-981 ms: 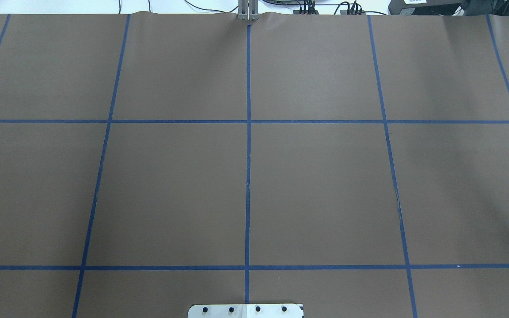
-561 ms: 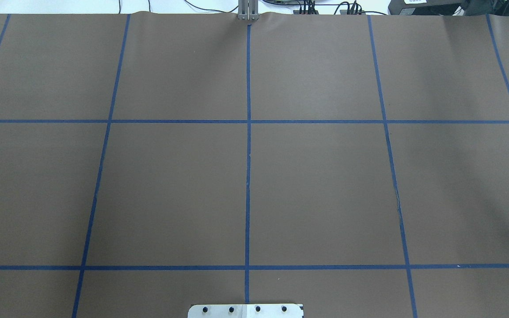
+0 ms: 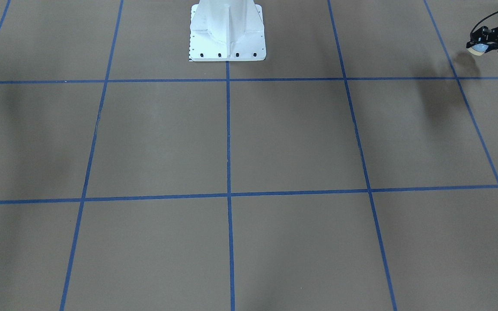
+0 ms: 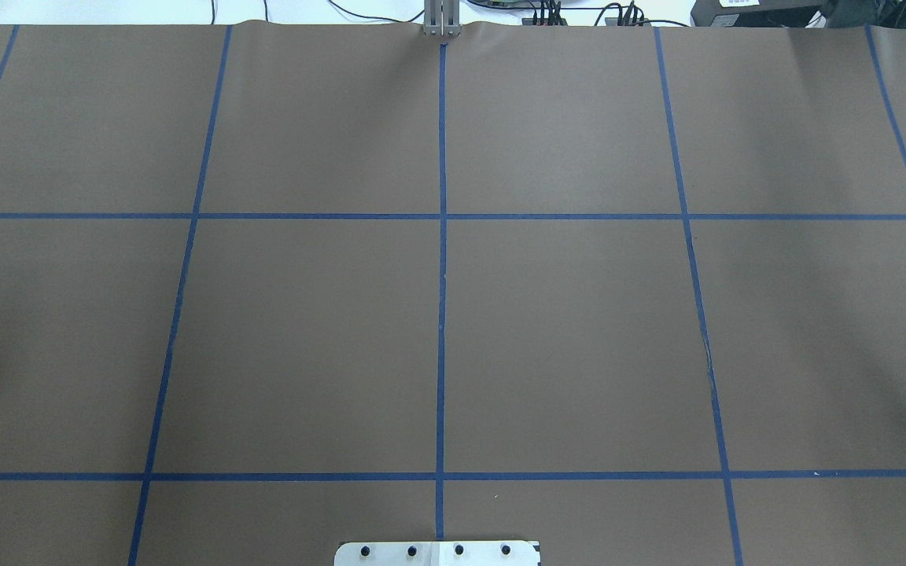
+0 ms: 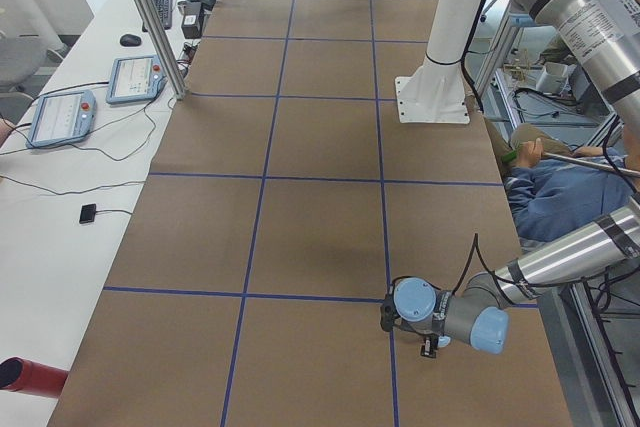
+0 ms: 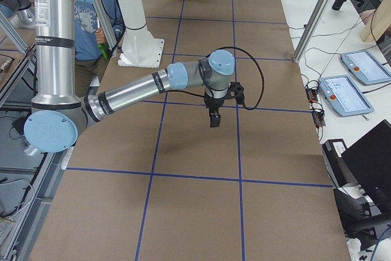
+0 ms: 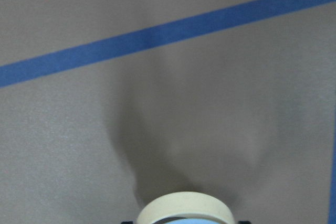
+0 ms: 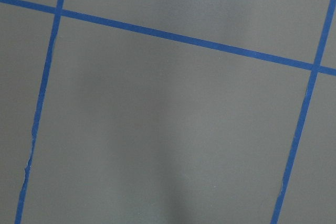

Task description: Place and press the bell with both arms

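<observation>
The bell (image 3: 476,48), light blue with a cream base, is held in my left gripper (image 3: 482,45) at the far right edge of the front-facing view, a little above the brown paper. In the left wrist view only the bell's cream base (image 7: 185,207) and a little of its light blue part show, at the bottom edge, with its shadow on the paper. My left arm (image 5: 560,252) reaches low over the table. My right gripper (image 6: 212,118) hangs pointing down above the paper in the exterior right view; I cannot tell whether it is open. The overhead view shows no gripper and no bell.
The table is covered with brown paper (image 4: 303,338) marked by a blue tape grid. The white pedestal base (image 3: 227,30) stands at the robot's side. A side table with tablets (image 5: 130,77) and a metal post (image 5: 150,17) stand beyond the far edge. A person in blue (image 5: 560,202) sits behind the robot.
</observation>
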`<state>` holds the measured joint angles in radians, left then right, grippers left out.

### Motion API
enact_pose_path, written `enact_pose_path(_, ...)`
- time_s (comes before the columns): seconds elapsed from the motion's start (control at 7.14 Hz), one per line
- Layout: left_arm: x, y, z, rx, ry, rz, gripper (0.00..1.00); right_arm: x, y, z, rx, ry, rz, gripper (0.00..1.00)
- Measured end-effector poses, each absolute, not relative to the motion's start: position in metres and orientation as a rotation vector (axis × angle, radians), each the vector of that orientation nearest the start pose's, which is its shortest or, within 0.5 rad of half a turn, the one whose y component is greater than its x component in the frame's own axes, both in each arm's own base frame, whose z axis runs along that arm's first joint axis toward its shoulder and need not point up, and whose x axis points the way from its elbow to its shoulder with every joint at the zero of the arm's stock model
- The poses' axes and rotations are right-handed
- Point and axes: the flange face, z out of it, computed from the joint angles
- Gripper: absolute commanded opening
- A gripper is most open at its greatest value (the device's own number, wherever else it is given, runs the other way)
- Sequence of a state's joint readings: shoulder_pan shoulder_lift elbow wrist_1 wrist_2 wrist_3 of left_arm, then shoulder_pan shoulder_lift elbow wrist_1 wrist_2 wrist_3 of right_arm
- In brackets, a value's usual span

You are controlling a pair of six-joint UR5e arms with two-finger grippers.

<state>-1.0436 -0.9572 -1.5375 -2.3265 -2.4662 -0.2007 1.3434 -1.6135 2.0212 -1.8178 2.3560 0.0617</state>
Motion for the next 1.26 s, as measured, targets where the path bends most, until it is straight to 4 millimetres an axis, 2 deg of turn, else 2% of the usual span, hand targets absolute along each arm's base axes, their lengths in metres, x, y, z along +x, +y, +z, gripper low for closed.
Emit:
enact_pose_path(0.14, 0.052, -0.197, 0.778, -0.222, 0.888, 0.34, 0.0, -0.041, -0.454, 0.483, 0.041, -0.8, -0.222, 1.0)
enact_pose_path(0.28, 0.069, -0.226, 0.756, -0.224, 0.897, 0.332, 0.0, -0.042, -0.455, 0.481, 0.045, -0.801, -0.225, 1.0)
enact_pose_path(0.42, 0.089, -0.26, 0.727, -0.226, 0.902, 0.328, 0.0, -0.043, -0.456, 0.478, 0.049, -0.803, -0.228, 1.0)
enact_pose_path(0.56, 0.11, -0.296, 0.69, -0.228, 0.905, 0.326, 0.0, -0.045, -0.457, 0.476, 0.051, -0.803, -0.23, 1.0)
enact_pose_path(0.84, 0.157, -0.377, 0.604, -0.24, 0.901, 0.316, 0.0, -0.054, -0.458, 0.473, 0.045, -0.802, -0.233, 1.0)
enact_pose_path(1.12, 0.213, -0.461, 0.508, -0.241, 0.895, 0.289, 0.0, -0.073, -0.464, 0.462, 0.038, -0.795, -0.232, 1.0)
enact_pose_path(1.26, 0.257, -0.492, 0.45, -0.262, 0.886, 0.286, 0.0, -0.078, -0.47, 0.454, 0.047, -0.791, -0.233, 1.0)
